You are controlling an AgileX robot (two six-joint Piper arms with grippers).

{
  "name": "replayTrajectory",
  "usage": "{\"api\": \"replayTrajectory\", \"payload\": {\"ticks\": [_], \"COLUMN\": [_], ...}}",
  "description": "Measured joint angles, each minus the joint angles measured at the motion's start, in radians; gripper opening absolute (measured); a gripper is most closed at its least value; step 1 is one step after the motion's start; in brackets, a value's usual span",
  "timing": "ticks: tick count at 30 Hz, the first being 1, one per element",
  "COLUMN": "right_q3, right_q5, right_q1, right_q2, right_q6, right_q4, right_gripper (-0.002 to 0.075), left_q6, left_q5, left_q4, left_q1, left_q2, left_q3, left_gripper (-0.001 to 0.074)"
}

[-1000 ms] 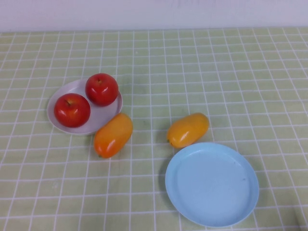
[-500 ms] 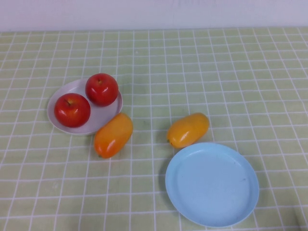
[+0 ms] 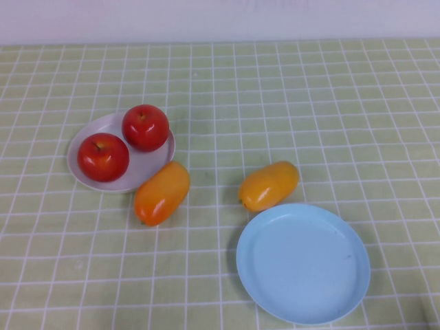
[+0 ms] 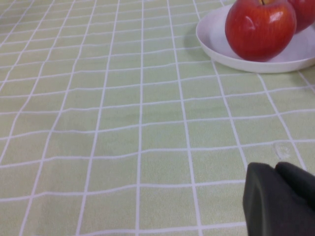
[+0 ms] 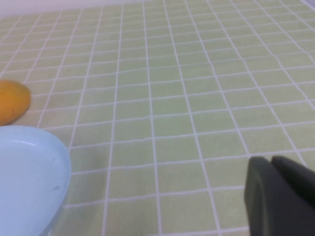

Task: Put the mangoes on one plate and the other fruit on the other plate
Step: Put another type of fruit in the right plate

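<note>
- Mangoes are what we have to sort, and both lie on the green checked tablecloth [image 3: 309, 103] rather than on a plate.
- Our left end effector [image 4: 280, 199] shows only in its wrist view as a dark block low over the table, near the white plate; its fingers are shut on nothing.
- Our right end effector [image 5: 280, 196] shows the same way in its own wrist view, low over the cloth beside the blue plate; its fingers are shut on nothing too.
- Neither end effector appears in the high view, and neither touches any fruit.
- Outward from the left one, the white plate [image 3: 88, 141] [image 4: 216, 46] carries both red apples: one [image 3: 103, 157] [image 4: 261, 22] nearer our side, the other [image 3: 145, 127] further back, the two just beside each other.
- One mango [image 3: 161, 193] lies just beside the white plate's rim, tilted diagonally; we cannot tell whether it touches the rim.
- The other mango [image 3: 269, 185] [image 5: 12, 101] lies near the middle of the table, close to the far rim of the light blue plate [image 3: 302, 265] [image 5: 27, 182].
- That blue plate holds nothing and sits on our right, well apart from the white plate.
</note>
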Motion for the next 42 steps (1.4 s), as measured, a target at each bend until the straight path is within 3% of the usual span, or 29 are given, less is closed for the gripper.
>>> {"api": "replayTrajectory", "payload": {"ticks": [5,12,18,23,32,38,42], "right_q3": [0.0,0.0,0.0,-0.099,-0.509,-0.704,-0.808], "right_q5": [-0.013,-0.207,-0.304,-0.123,0.373,0.49,0.493], "right_q1": [0.0,0.0,0.0,0.0,0.0,0.002,0.079], "right_q2": [0.0,0.0,0.0,0.054,0.568,0.887,1.063], "right_q6": [0.0,0.0,0.0,0.0,-0.093,-0.242,-0.291], "right_q4": [0.051,0.463,0.638,0.65,0.54,0.539,0.568], "right_gripper": [-0.0017,-0.0017,-0.0017,-0.0017,-0.0017,-0.0017,-0.0017], "left_q6": [0.0,-0.003,-0.006,-0.006,-0.006,-0.008,-0.008], "left_q5": [0.0,0.0,0.0,0.0,0.0,0.0,0.0], "left_q4": [0.0,0.0,0.001,0.003,0.003,0.003,0.003], "left_q1": [0.0,0.0,0.0,0.0,0.0,0.0,0.0], "left_q2": [0.0,0.0,0.0,0.0,0.0,0.0,0.0], "left_q3": [0.0,0.0,0.0,0.0,0.0,0.0,0.0], "left_gripper": [0.0002,0.0002,0.0002,0.0002,0.0002,0.0002,0.0002]}}
